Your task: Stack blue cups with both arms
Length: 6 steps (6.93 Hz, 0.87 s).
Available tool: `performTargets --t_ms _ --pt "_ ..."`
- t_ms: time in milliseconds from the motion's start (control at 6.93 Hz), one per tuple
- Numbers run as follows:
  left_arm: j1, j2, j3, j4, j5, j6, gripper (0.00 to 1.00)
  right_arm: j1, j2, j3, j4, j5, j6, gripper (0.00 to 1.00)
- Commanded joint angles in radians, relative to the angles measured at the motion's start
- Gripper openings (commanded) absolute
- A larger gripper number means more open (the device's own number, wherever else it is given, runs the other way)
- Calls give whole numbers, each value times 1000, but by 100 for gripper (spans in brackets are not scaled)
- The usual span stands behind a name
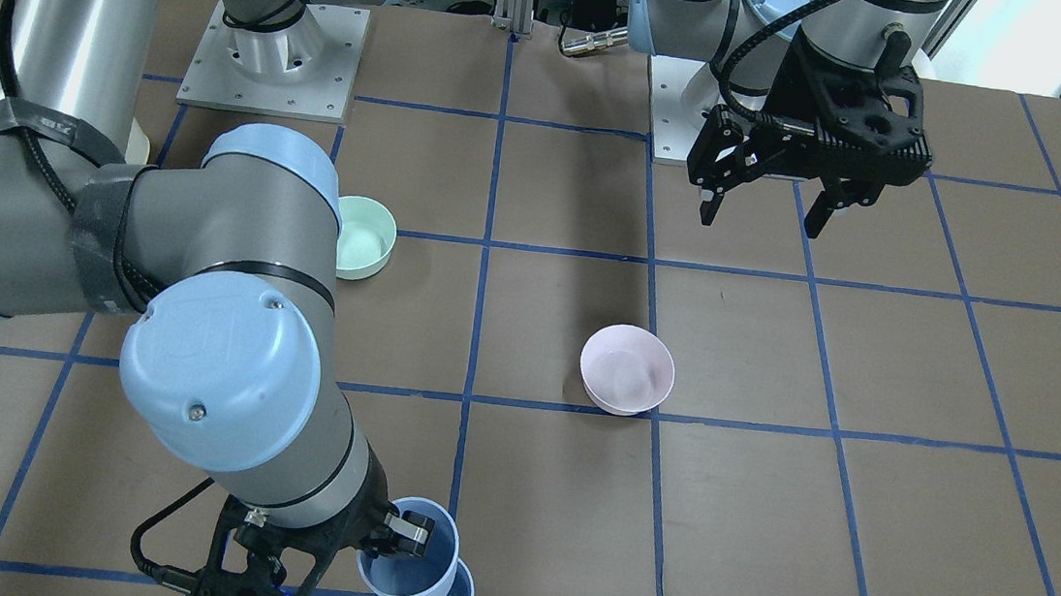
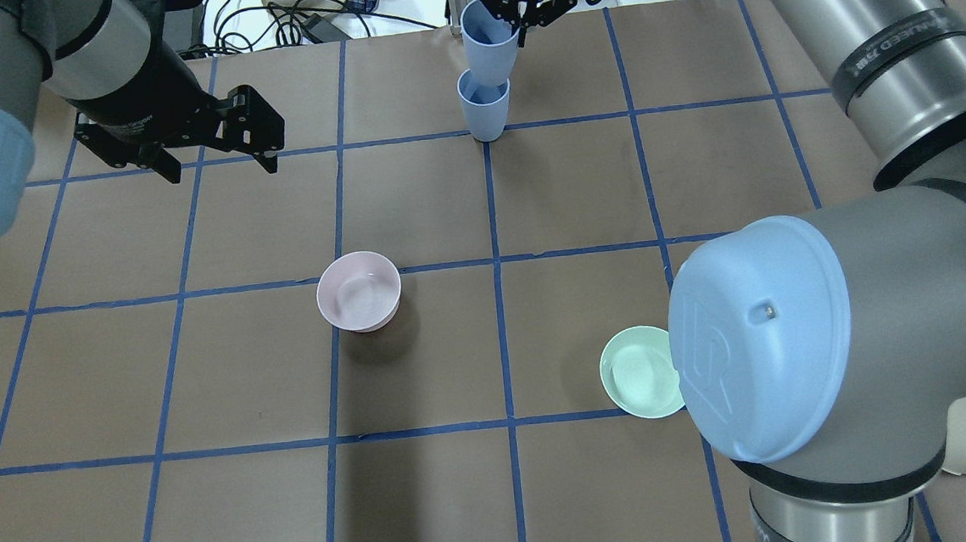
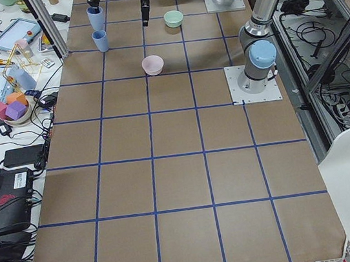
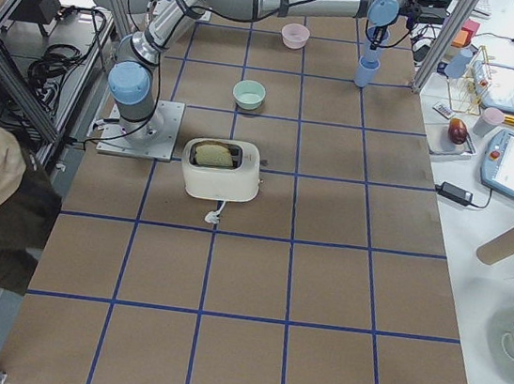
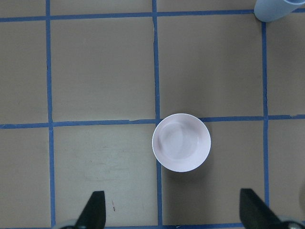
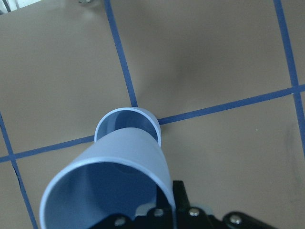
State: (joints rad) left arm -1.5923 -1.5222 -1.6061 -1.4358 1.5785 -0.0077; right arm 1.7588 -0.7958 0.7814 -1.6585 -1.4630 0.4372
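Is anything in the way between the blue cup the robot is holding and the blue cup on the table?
No, nothing visible is. The held cup hangs tilted right over the standing cup and its open mouth, pinched by the right gripper. The pink bowl and green bowl sit well away.

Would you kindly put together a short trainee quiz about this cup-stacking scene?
1. True or false: the left end effector is holding a cup.
2. Which grips the raised blue cup? A) left end effector B) right end effector C) neither
3. Fill in: the bowl below the left wrist camera is pale ____.
Key: 1 false; 2 B; 3 pink.
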Motion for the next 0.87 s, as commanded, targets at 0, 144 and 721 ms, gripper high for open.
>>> performTargets --t_ms 0,144,721 --pt "0 1 -3 0 0 0 100 1 52 -59 -7 -3 8 0" --pt "0 1 -3 0 0 0 100 1 55 -59 -3 -2 8 0" --pt "-2 1 -5 0 0 0 100 4 56 -57 6 6 11 0"
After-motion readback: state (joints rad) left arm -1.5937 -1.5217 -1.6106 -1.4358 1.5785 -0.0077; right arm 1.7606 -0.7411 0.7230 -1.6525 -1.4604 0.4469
